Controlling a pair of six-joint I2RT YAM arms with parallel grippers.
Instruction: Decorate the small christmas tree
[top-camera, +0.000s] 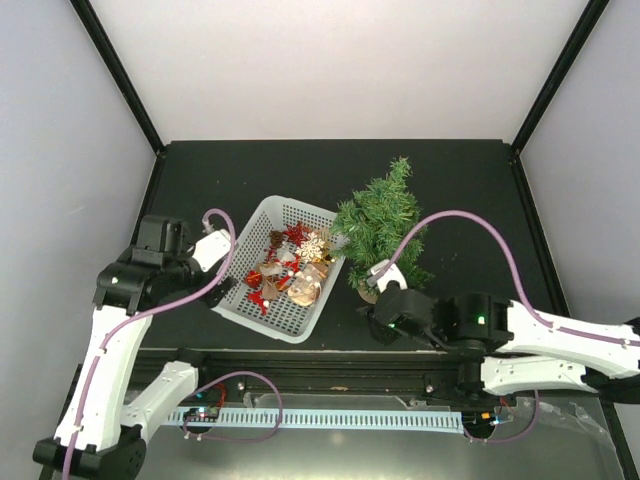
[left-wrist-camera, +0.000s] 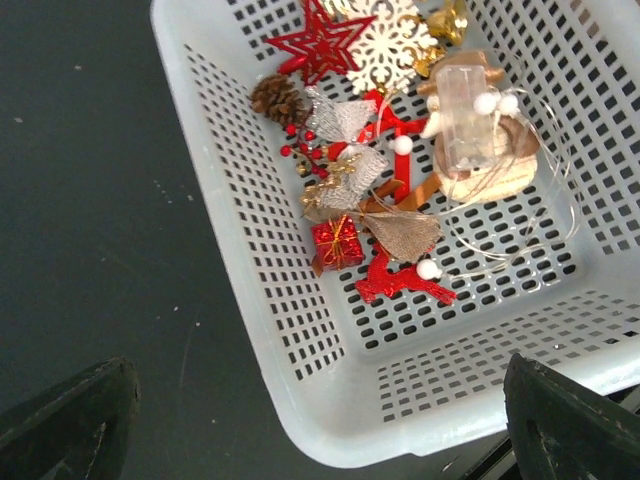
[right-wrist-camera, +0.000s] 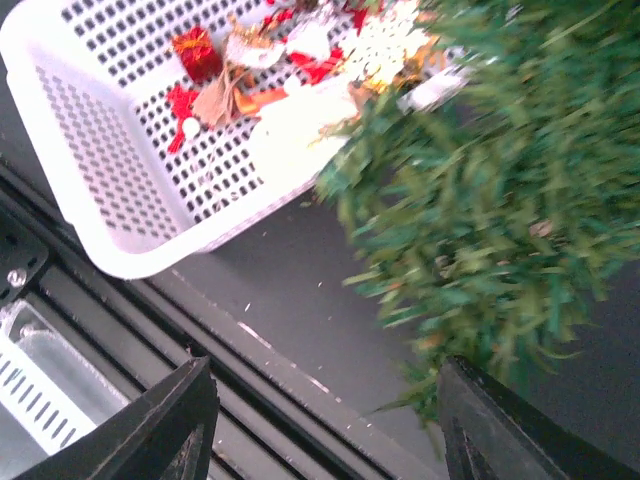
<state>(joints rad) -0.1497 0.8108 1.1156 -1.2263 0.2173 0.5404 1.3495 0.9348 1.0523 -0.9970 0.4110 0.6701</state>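
Observation:
The small christmas tree (top-camera: 385, 225) stands upright on the dark table, right of the white basket (top-camera: 240, 305); its tan base (top-camera: 368, 293) shows at its foot. It fills the right of the right wrist view (right-wrist-camera: 500, 180), blurred. The basket holds ornaments: a red reindeer (left-wrist-camera: 400, 282), a red gift box (left-wrist-camera: 337, 243), a white snowflake (left-wrist-camera: 390, 45), a red star (left-wrist-camera: 320, 40), a pine cone (left-wrist-camera: 278, 98). My left gripper (left-wrist-camera: 320, 425) is open and empty over the basket's near corner. My right gripper (right-wrist-camera: 325, 425) is open and empty beside the tree's base.
The basket wall (left-wrist-camera: 250, 250) runs under the left gripper. A black rail (right-wrist-camera: 200, 330) along the table's near edge lies under the right gripper. Black frame posts (top-camera: 120, 75) rise at the table's back corners.

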